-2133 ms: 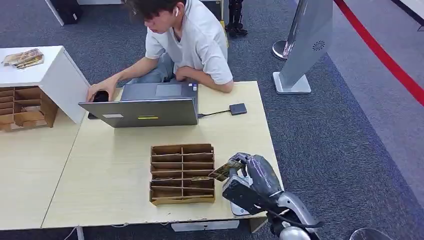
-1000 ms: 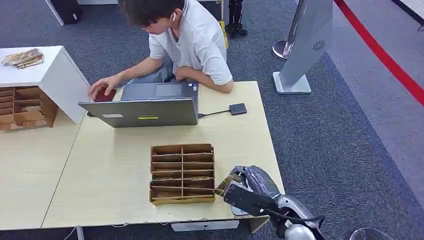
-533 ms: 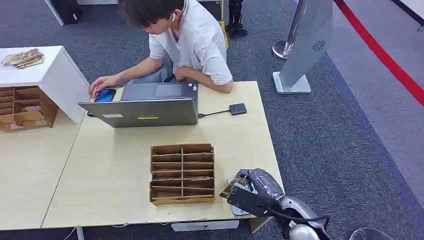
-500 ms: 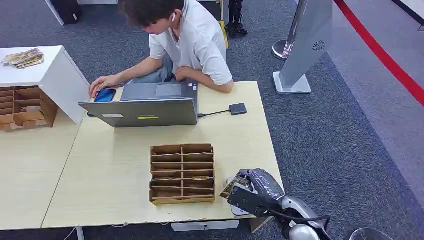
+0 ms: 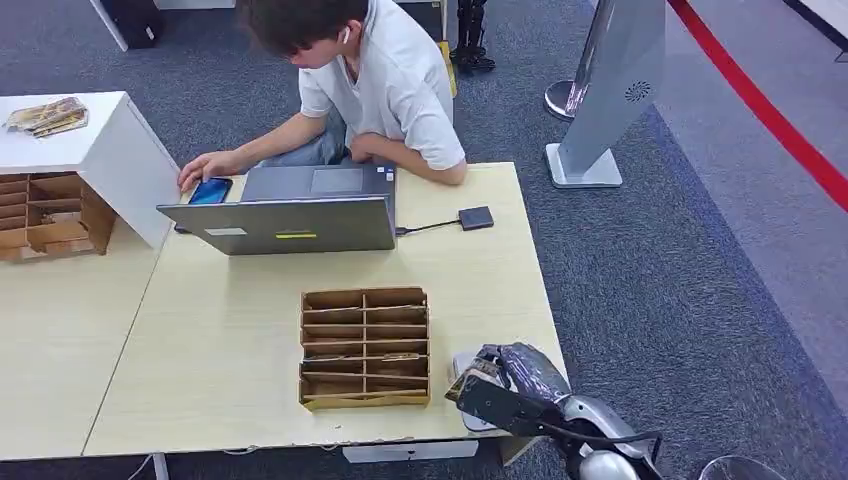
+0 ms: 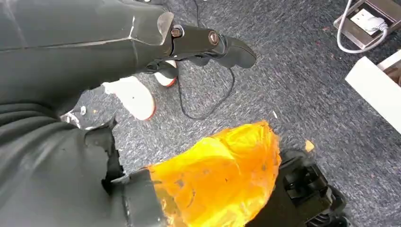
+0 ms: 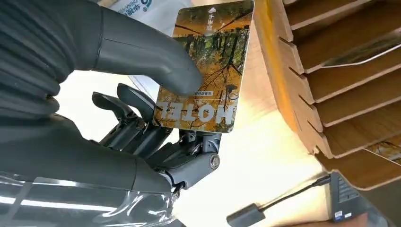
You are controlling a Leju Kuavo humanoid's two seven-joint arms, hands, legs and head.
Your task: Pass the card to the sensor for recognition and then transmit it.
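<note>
Setting: an indoor office or demonstration hall. Indicators: dark grey carpet floor [image 5: 660, 300], light wooden table [image 5: 250, 330] carrying an open grey laptop [image 5: 290, 215], a grey freestanding kiosk stand [image 5: 612, 90], and a red barrier belt [image 5: 770, 110].

You have a pale wood counter [image 5: 480, 275] carrying a cardboard rack [image 5: 365, 347] near its front edge, an open laptop [image 5: 285, 212] at the back, a small dark box [image 5: 476, 217] (wired to the laptop) and a phone [image 5: 209, 190] beside it.
</note>
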